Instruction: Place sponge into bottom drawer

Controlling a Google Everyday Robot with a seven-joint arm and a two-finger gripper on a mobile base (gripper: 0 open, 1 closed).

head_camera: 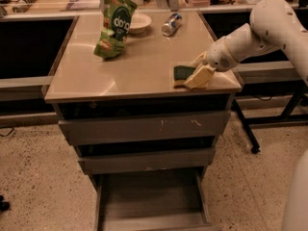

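Note:
The sponge [181,74], dark green on top with a pale yellow edge, lies flat near the front right corner of the cabinet top [120,76]. My gripper [196,70] reaches in from the right on the white arm [250,32] and sits low at the sponge's right end, touching or nearly touching it. The bottom drawer [149,201] is pulled out below the cabinet, and its flat grey floor holds nothing that shows.
A green snack bag [114,27], a white bowl [137,22] and a lying can [171,24] are at the back of the top. The upper drawer front [144,127] and the middle drawer [147,160] are slightly out. A black table leg [245,129] stands to the right.

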